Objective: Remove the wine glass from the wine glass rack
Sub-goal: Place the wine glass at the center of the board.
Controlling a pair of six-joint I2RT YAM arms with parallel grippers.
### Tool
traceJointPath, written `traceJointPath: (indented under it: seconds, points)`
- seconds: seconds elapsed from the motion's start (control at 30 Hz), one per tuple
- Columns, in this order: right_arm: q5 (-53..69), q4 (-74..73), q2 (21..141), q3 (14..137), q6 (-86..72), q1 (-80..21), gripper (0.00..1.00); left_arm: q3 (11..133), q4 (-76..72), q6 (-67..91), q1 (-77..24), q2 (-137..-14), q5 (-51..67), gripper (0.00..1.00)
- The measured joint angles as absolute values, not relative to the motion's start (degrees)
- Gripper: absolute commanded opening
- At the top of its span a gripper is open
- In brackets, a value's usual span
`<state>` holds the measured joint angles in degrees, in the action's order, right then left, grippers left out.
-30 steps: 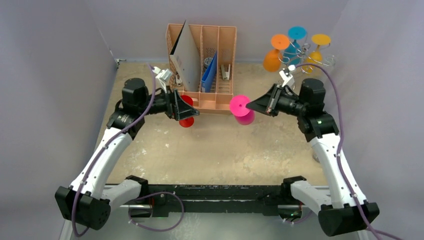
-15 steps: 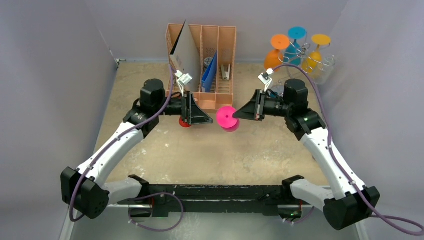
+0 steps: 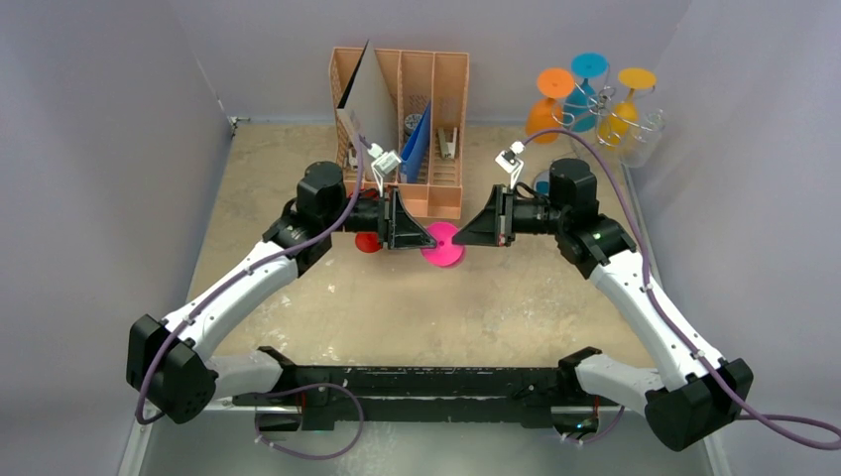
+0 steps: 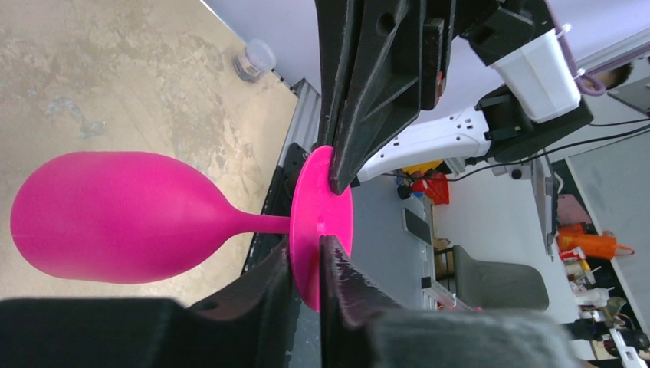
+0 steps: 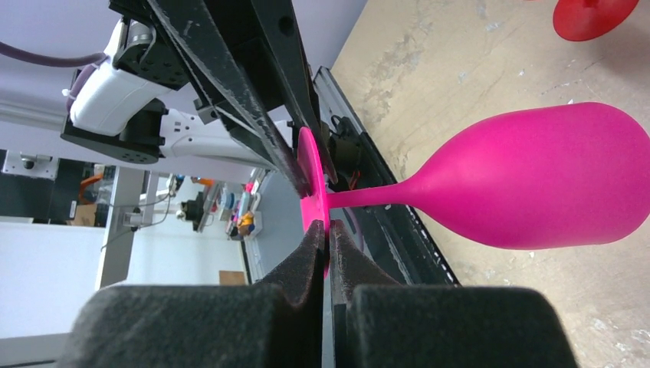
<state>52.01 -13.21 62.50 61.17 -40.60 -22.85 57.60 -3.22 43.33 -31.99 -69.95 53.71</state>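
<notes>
Moves pink wine glass (image 3: 441, 246) further left than a second ago, well clear of wine glass rack (image 3: 595, 111), foot up, over worktop (image 3: 426, 307) by peach organiser (image 3: 436, 193). Clamps foot rim in right pincer (image 3: 458, 235). Straddles opposite rim with left pincer (image 3: 428, 241), narrow, clamp unclear. Likely handover; next needs firm left grip before right release.

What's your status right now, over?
Right gripper shut on pink wine glass foot. Left gripper straddles same foot, clamp unclear. Off rack, nothing blocking.

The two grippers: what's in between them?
The pink wine glass. The right gripper pinches its round foot, and the left gripper straddles it. The top view shows it.
</notes>
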Motion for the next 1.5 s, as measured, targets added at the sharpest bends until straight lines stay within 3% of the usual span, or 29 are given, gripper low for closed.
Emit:
traceJointPath:
  seconds: [0.07,0.17,0.27,0.37,0.43,0.5,0.67,0.7,0.83,0.93,1.17,1.5]
  points:
    - [52.0,-13.3,62.5,61.2,-40.3,-22.9,0.0,57.3,-2.9,42.9,-32.4,-70.0,53.6,0.0]
    - [52.0,-13.4,62.5,61.2,-39.4,-23.2,0.0,57.3,-2.8,42.9,-32.5,-70.0,53.6,0.0]
    - [52.0,-13.5,62.5,61.2,-38.7,-23.7,0.22,57.3,-1.9,42.5,-32.7,-69.7,53.5,0.0]
    - [52.1,-13.6,62.5,61.2,-38.4,-24.4,0.25,57.3,-0.9,41.2,-33.0,-69.1,53.1,0.0]
    - [52.1,-13.6,62.6,61.2,-38.3,-25.0,0.22,57.3,-0.4,40.6,-33.2,-68.7,53.0,0.0]
    - [52.1,-13.6,62.7,61.2,-38.3,-25.6,0.1,57.3,0.0,39.8,-33.4,-68.4,53.0,0.0]
    - [52.1,-13.4,63.4,61.2,-37.9,-26.5,0.0,57.3,1.5,39.3,-33.4,-67.6,53.1,0.0]
    - [52.0,-13.4,63.4,61.2,-37.6,-26.7,0.0,57.3,1.9,39.4,-33.4,-67.5,53.2,0.01]
    - [51.4,-13.2,63.4,61.2,-37.5,-27.4,0.0,57.3,2.8,39.0,-33.4,-67.2,52.8,0.4]
    - [48.9,-12.3,63.2,61.0,-37.6,-28.2,0.0,57.3,4.0,38.1,-33.5,-67.2,52.1,0.46]
    - [45.2,-9.1,60.6,58.2,-37.6,-28.5,0.0,55.7,5.8,38.6,-33.5,-66.6,50.2,0.45]
    - [43.1,-4.8,60.3,55.9,-38.4,-28.5,0.0,52.5,1.6,45.6,-33.5,-66.3,47.9,0.24]
